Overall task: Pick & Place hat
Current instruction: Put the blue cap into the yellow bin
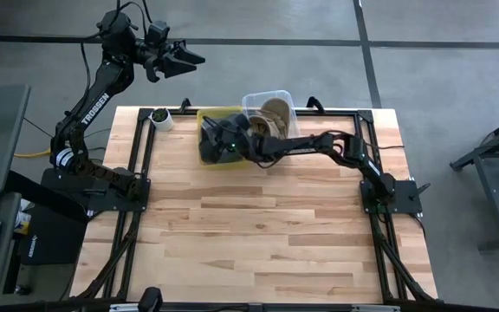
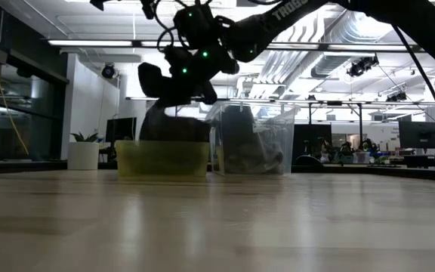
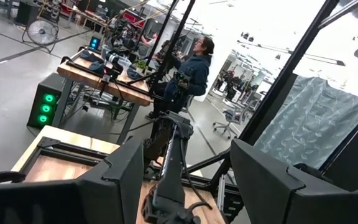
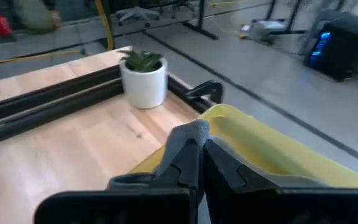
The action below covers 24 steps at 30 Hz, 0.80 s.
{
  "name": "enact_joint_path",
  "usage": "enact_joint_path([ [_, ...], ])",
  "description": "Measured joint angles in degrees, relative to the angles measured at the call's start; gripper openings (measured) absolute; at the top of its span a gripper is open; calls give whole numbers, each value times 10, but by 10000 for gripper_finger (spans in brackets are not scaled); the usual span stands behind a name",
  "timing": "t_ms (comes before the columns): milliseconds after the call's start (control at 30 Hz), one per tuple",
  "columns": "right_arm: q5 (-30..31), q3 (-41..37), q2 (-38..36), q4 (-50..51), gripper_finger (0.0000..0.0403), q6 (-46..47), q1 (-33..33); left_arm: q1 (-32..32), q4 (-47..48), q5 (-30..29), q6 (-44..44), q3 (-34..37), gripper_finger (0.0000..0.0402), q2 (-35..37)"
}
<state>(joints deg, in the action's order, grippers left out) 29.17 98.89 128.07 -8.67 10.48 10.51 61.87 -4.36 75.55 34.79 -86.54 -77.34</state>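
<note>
A dark grey hat [image 1: 210,140] is over the yellow bin [image 1: 232,113] at the table's far side. In the low view the hat [image 2: 171,121] hangs below my right gripper [image 2: 193,81], its lower part behind the yellow bin's wall [image 2: 162,159]. My right gripper [image 4: 199,155] is shut on the hat's grey cloth. A clear bin [image 1: 271,97] to the right of the yellow one holds tan hats. My left gripper [image 1: 180,61] is open, raised beyond the table's far-left corner, touching nothing. My right gripper pinches a fold of the hat's grey cloth [image 4: 190,135] between its two shut fingers, coming from above and slanting from the table's right. The hat hangs below the fingers, down into the yellow bin [image 4: 272,152]; whether its lower end rests on the bin's floor cannot be told.
A small white pot with a green plant [image 1: 160,118] stands at the table's far-left corner, left of the yellow bin. Black frame rails [image 1: 141,160] run along the table's edges. The bare wooden top [image 1: 258,225] spreads toward the near edge. A person [image 3: 191,68] sits in the room beyond.
</note>
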Motion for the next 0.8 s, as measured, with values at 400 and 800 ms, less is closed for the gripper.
enact_joint_path([
  [400,-69,-1,48,-24,0,34,4,0,0,-9,1,0,201,0],
  [800,-136,0,45,-62,49,-5,12,0,1,-11,4,0,201,0],
])
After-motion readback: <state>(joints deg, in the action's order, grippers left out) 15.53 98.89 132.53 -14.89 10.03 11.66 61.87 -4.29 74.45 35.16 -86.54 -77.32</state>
